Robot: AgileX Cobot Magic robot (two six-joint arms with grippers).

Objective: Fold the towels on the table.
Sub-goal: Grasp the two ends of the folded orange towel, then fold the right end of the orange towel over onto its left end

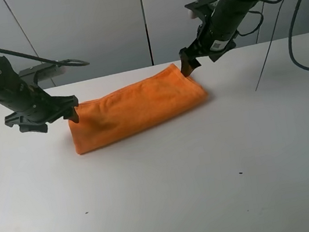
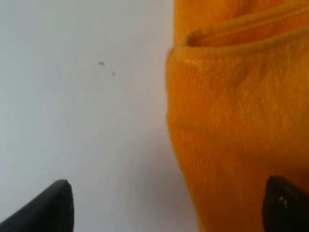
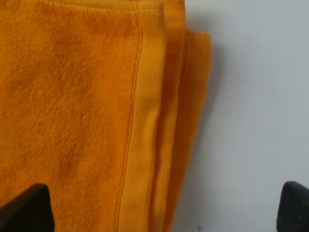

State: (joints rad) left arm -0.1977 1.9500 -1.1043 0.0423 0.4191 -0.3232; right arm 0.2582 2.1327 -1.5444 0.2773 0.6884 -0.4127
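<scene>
Folded towel (image 1: 136, 110) lies near the table's (image 1: 213, 189) far edge.
Left gripper (image 1: 73, 113) sits at its left end, right gripper (image 1: 188, 67) at its far right corner (both spread wide, neither pinching it).

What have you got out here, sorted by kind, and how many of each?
orange towel: 1
white table: 1
black grippers: 2, the left gripper and the right gripper
Total: 4
</scene>
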